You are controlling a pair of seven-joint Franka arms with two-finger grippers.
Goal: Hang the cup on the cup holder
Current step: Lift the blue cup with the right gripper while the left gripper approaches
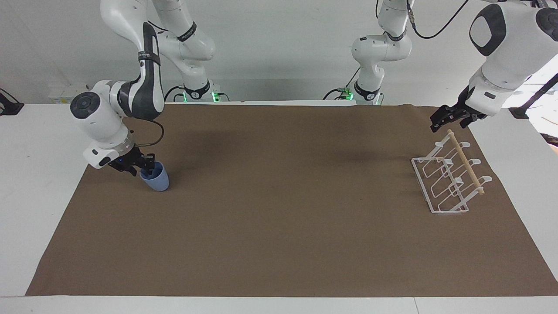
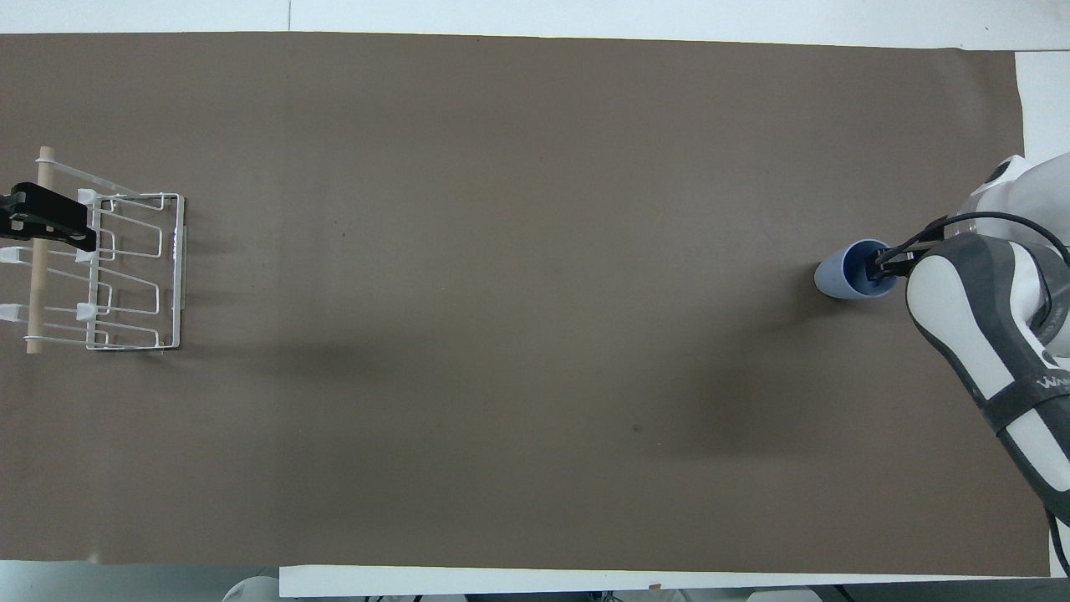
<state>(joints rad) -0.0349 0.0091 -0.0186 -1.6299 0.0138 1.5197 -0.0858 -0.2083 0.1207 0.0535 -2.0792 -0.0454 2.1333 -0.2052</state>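
Note:
The light-blue cup (image 1: pixel 155 179) stands on the brown mat at the right arm's end of the table; it also shows in the overhead view (image 2: pixel 840 280). My right gripper (image 1: pixel 141 167) is open and astride the cup's rim, one finger inside the cup, the other outside. It also shows in the overhead view (image 2: pixel 888 267). The white wire cup holder (image 1: pixel 441 205) with its wooden rod (image 1: pixel 466 163) stands at the left arm's end, seen too in the overhead view (image 2: pixel 177 276). My left gripper (image 1: pixel 439 123) waits high above the cup holder.
The brown mat (image 1: pixel 279 226) covers most of the white table. Nothing else lies on the mat between the cup and the cup holder.

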